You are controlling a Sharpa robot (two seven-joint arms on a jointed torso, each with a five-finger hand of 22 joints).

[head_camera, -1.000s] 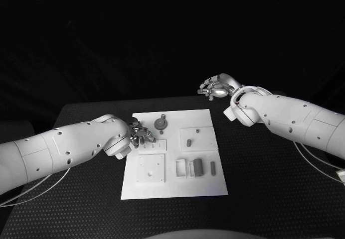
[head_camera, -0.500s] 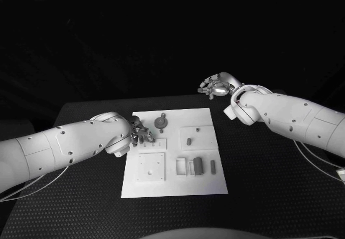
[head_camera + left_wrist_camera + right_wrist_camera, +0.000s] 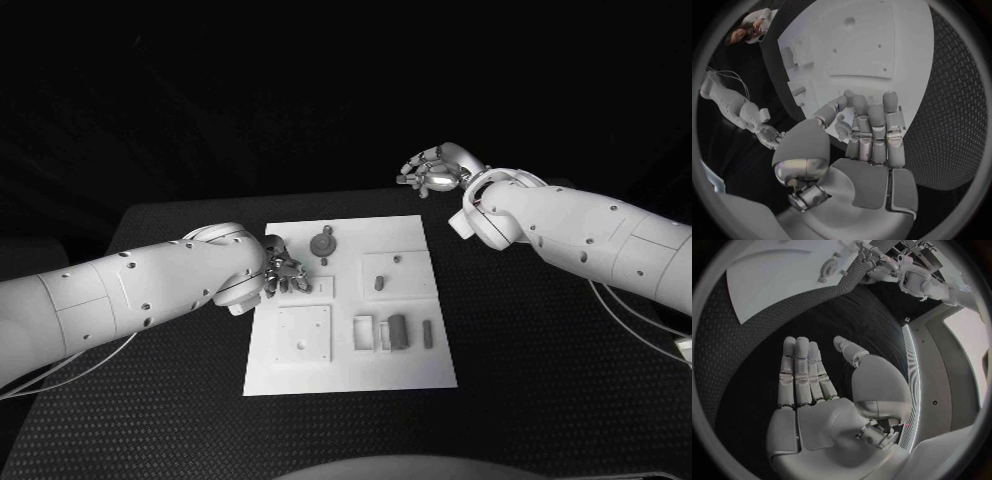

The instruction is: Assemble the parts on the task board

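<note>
Two white arms reached over the black textured table (image 3: 548, 360), one from each side. The flat white rectangular task board (image 3: 418, 365) lay in the middle of the table. The silver many-fingered left hand (image 3: 284, 271) hovered over the board's left edge, just beside a raised square plate (image 3: 304, 335) on the board's near-left part. In the left wrist view this hand (image 3: 870, 132) showed its fingers bent and side by side, thumb tip close to the index fingertip, with nothing in the palm; whether the fingertips touched the board could not be determined. The silver right hand (image 3: 431, 173) stood off the board, beyond its far-right corner, well apart from the parts. In the right wrist view it (image 3: 814, 377) was spread flat, fingers extended, holding nothing, beyond the table's far edge. On the board, a small grey round part with a stem (image 3: 323, 243) lay near the far edge, a short grey peg (image 3: 379, 283) sat in a square recess right of centre, and two open white boxes, a grey cylinder and a thin grey bar lay in the near-right part.
</note>
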